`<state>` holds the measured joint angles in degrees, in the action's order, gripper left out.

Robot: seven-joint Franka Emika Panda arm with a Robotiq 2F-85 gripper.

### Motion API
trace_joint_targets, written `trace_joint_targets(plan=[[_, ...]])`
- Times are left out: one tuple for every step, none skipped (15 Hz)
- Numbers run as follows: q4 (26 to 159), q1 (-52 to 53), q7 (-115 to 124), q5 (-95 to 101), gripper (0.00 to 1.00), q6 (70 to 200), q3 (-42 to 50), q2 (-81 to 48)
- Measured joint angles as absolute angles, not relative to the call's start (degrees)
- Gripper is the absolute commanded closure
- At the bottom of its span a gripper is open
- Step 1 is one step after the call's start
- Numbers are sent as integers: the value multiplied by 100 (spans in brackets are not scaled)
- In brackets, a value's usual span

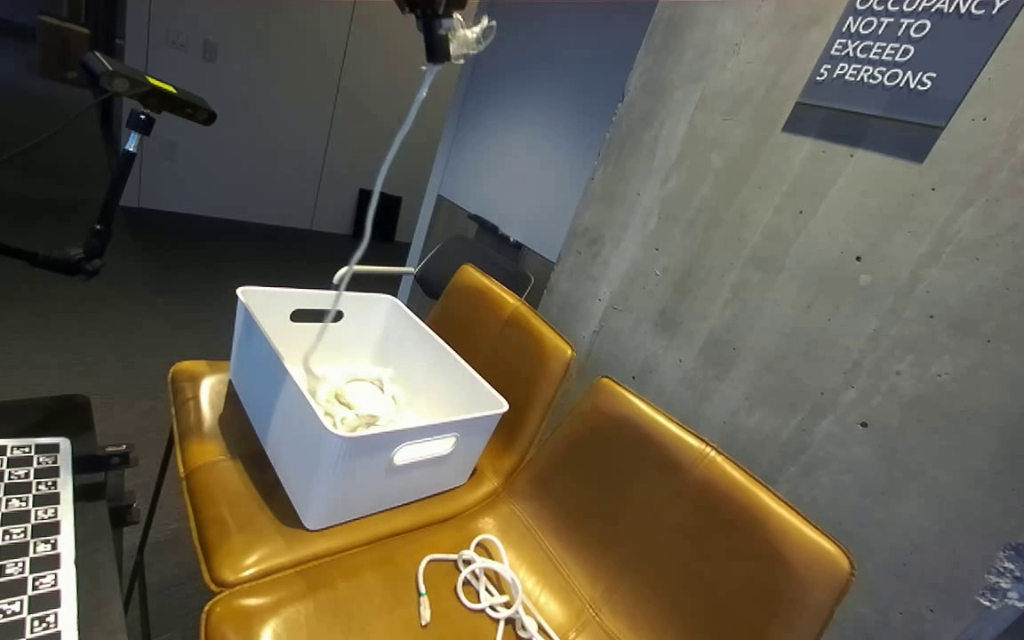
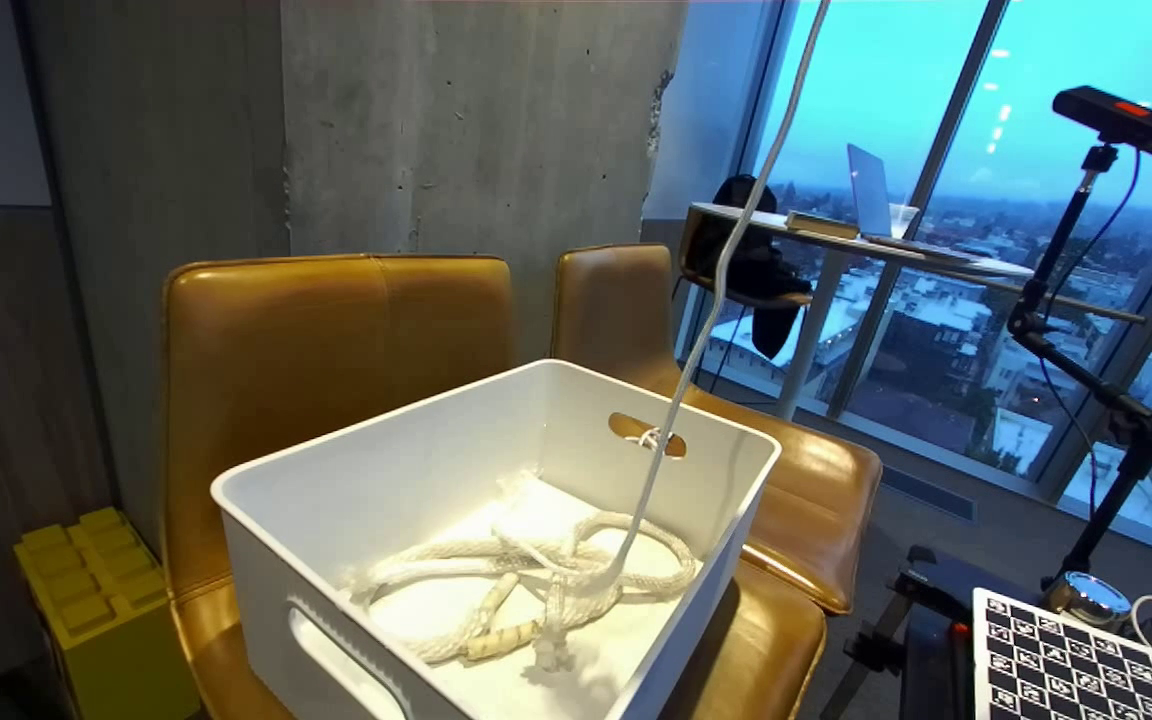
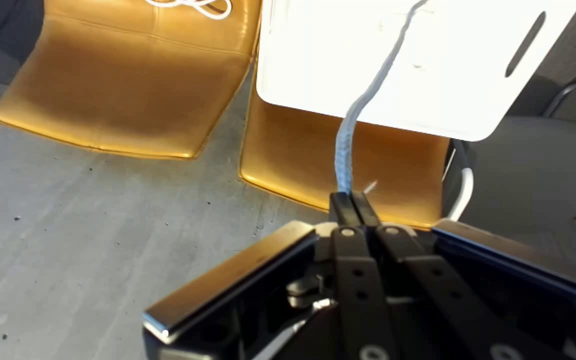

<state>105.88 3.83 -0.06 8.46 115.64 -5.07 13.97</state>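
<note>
The black two-fingered gripper (image 3: pixel 351 197) was closed firmly on a long, thin, pale grey-white woven rope (image 3: pixel 344 150), which hung from the fingertips into the white rectangular plastic box (image 1: pixel 361 480) below. The rope's long axis ran steeply downward with slight bends, slanting toward the lower left in both exterior views, and its lower stretch met thick, pale, curling loops (image 2: pixel 584 602) on the box's floor. The box sat on a tan leather-look chair (image 1: pixel 241 538), with a tangled white cable (image 1: pixel 499 610) on the adjoining tan seat (image 1: pixel 334 591).
</note>
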Motion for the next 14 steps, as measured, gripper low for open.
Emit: trace_joint_targets(plan=[[10649, 321, -70, 824, 99, 11624, -412, 1311], [10736, 279, -125, 796, 99, 11690, -332, 1232], [10839, 247, -176, 768, 99, 11748, -267, 1166], [10950, 221, -212, 752, 99, 11819, -218, 1106], [11058, 196, -236, 747, 99, 11869, -184, 1053], [11159, 175, -248, 747, 99, 11918, -162, 1008], [11244, 159, -252, 747, 99, 11946, -142, 966], [11316, 151, -254, 747, 99, 11979, -126, 927], [11378, 145, -254, 746, 99, 12034, -116, 894], [11429, 144, -254, 739, 99, 12080, -106, 861], [11471, 144, -276, 690, 99, 12156, -96, 827], [11501, 144, -330, 586, 99, 12287, -90, 791], [11511, 148, -404, 457, 99, 12474, -90, 750], [11504, 163, -474, 320, 99, 12667, -90, 710]])
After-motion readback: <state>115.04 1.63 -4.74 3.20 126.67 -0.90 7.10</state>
